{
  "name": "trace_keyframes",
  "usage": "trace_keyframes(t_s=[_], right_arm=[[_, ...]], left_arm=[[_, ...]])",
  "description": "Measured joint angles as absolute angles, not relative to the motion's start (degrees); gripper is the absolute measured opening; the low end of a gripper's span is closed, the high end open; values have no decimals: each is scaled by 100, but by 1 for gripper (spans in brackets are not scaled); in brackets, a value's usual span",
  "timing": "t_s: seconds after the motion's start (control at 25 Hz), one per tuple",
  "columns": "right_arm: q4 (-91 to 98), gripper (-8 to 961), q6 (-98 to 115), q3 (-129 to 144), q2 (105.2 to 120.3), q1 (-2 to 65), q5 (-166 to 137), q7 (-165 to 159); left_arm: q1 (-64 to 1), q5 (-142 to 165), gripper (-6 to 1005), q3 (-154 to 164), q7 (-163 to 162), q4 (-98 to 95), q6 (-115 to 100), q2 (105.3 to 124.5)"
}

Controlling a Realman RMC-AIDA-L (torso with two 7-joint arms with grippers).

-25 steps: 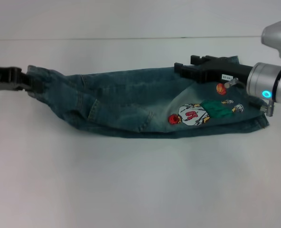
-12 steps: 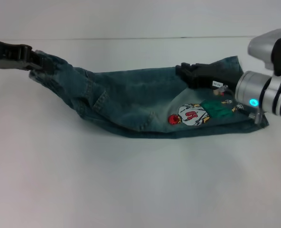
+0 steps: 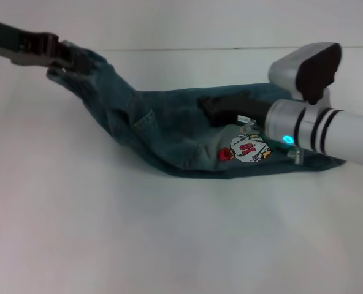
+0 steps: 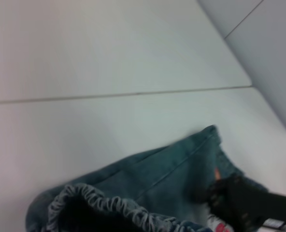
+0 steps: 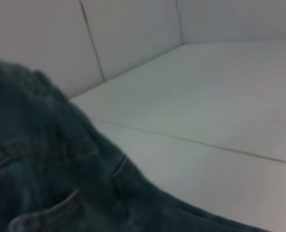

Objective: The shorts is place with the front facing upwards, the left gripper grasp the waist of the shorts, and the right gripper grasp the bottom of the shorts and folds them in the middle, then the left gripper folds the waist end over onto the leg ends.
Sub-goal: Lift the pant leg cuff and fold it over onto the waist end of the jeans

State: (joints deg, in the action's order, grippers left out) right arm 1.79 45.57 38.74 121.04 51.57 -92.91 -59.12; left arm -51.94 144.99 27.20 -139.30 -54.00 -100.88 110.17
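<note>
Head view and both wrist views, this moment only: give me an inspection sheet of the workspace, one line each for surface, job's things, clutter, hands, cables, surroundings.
Surface: plain white table, one thin seam line across its far part.
Job's things: the shorts folded lengthwise; the waist raised off the table; the leg ends lie flat by the cartoon print.
Clutter: nothing seen.
Hands: the left hand is shut on the waist, held up at far left; the right hand lies low over the shorts' middle, beside the print.
Cables: nothing seen.
Surroundings: white panelled wall behind the table.
</note>
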Motion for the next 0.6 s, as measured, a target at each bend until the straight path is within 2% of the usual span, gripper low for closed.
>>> trace_keyframes(t_s=[0.6], right_arm=[[-703,10,4610,3858,12153,5702,-9360,-5637]], left_arm=[[-5684,14046,118,2725,-14081,-5421,-10432,10917]])
